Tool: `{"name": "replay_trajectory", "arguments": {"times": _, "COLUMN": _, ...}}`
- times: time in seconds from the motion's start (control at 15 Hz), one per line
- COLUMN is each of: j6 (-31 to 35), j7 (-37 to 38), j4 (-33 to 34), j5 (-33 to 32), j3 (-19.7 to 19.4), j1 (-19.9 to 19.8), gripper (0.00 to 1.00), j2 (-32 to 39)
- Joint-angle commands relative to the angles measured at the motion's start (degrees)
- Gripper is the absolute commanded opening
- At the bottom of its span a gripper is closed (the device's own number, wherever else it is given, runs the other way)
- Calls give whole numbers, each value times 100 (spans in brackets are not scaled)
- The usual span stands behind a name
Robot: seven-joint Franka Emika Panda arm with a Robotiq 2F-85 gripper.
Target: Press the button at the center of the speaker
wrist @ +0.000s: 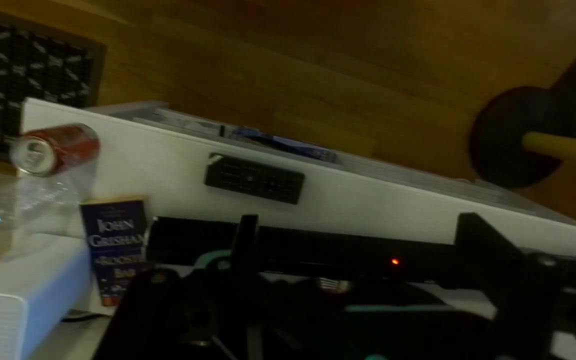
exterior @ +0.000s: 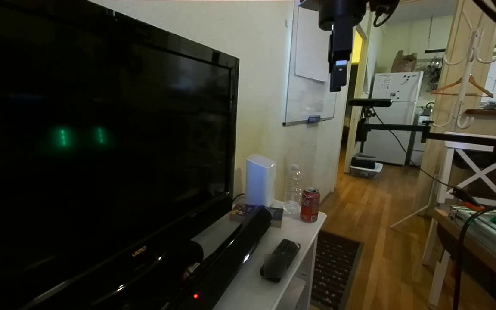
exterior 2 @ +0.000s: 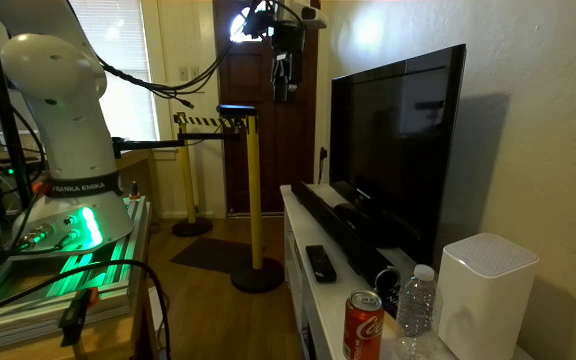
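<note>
The speaker is a long black soundbar [exterior: 241, 241] on a white TV stand [exterior: 269, 234], in front of the television. It also shows in an exterior view [exterior 2: 340, 232] and in the wrist view [wrist: 318, 247]. A small red light [wrist: 395, 261] glows on it near its middle. The button itself is too dark to make out. My gripper [wrist: 360, 217] is open and empty, its two fingers spread apart above the soundbar in the wrist view. In both exterior views the gripper [exterior: 338, 82] [exterior 2: 285, 92] points down, well above the stand and not touching anything.
A black television [exterior 2: 393, 140] stands behind the soundbar. A black remote [wrist: 254, 178] lies in front of it. At one end are a red can [exterior 2: 364, 320], a clear bottle [exterior 2: 416, 305], a book [wrist: 115, 245] and a white box-shaped device [exterior 2: 485, 295].
</note>
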Motion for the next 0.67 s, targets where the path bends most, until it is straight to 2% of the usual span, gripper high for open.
{"name": "replay_trajectory", "arguments": {"times": 0.0, "j6": 609, "j7": 149, "j4": 391, "j5": 839, "j3": 151, "j1": 272, "gripper": 100, "j2": 739}}
{"name": "replay_trajectory", "arguments": {"times": 0.33, "j6": 1094, "j7": 553, "j4": 1122, "j5": 1253, "j3": 425, "j1": 432, "gripper": 100, "j2": 1867}}
{"name": "replay_trajectory", "arguments": {"times": 0.4, "j6": 1026, "j7": 324, "j4": 689, "j5": 1024, "j3": 386, "j1": 368, "gripper": 100, "j2": 1355}}
{"name": "replay_trajectory", "arguments": {"times": 0.6, "j6": 1046, "j7": 346, "j4": 780, "j5": 1025, "j3": 413, "j1": 367, "gripper": 100, "j2": 1562}}
